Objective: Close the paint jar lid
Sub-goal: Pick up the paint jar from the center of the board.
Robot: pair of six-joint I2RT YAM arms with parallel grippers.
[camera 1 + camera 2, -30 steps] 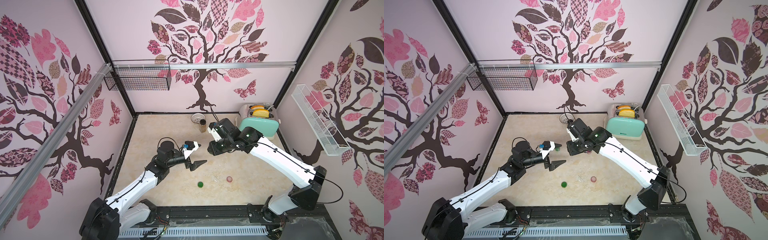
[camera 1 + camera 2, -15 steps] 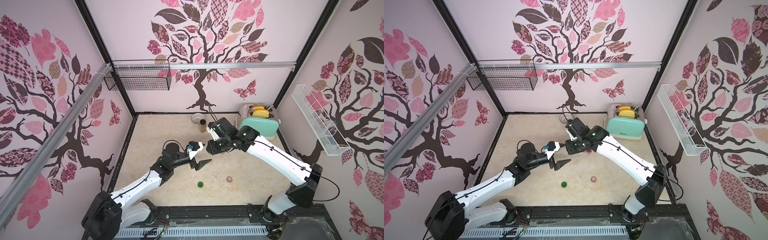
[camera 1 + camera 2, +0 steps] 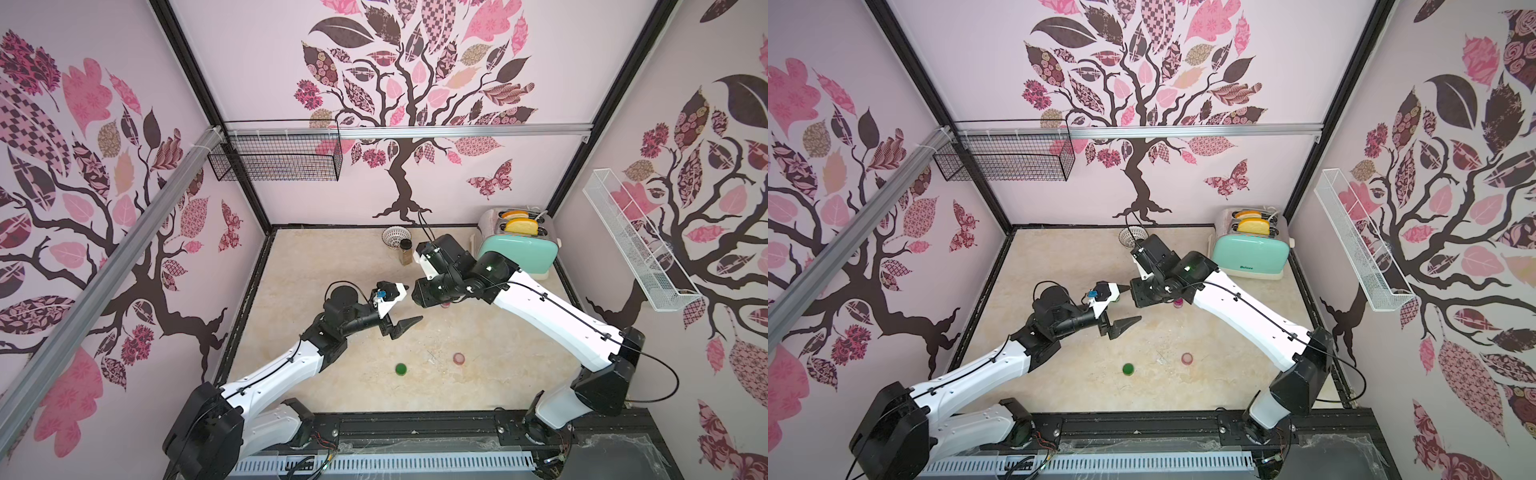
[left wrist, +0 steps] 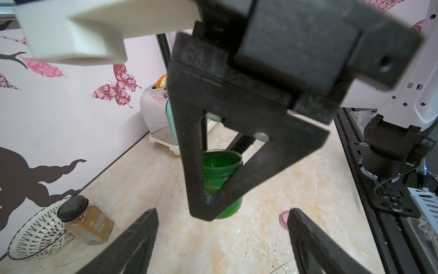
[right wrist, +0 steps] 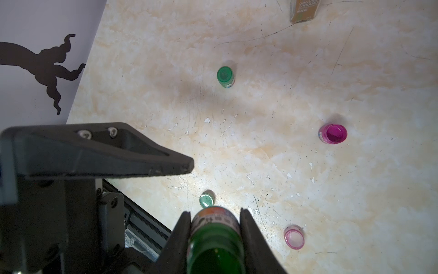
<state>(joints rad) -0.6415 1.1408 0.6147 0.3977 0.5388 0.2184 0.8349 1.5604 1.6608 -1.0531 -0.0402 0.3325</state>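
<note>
The right gripper [image 5: 215, 213] has its jaws pinching a small green paint jar [image 5: 214, 237] from both sides. The jar has no lid on, and wet green paint shows inside it [image 4: 221, 163]. It is held out in front of the mint green toaster [image 3: 515, 253], near the middle of the table [image 3: 332, 270]. The jar's bottom is well clear of the table.

The left gripper [image 4: 222, 213] is just beside the jar, on the side away from the toaster. Its jaws are spread wide and hold nothing.

A round green lid [image 3: 400, 369] lies flat on the table, far from the toaster and close to the front edge. It shows in both top views [image 3: 1128, 369]. In the right wrist view it lies just past the held jar [image 5: 207, 198]. A round pink lid [image 3: 458, 358] lies near the green one, a bit closer to the toaster.

An open pink paint jar [image 5: 333, 133] stands between the lids and the toaster, partly under the right arm [image 3: 1178, 304]. A second small green jar [image 5: 225, 76] stands on the table, farther from the toaster than the pink jar. I cannot tell if it has a lid.
</note>
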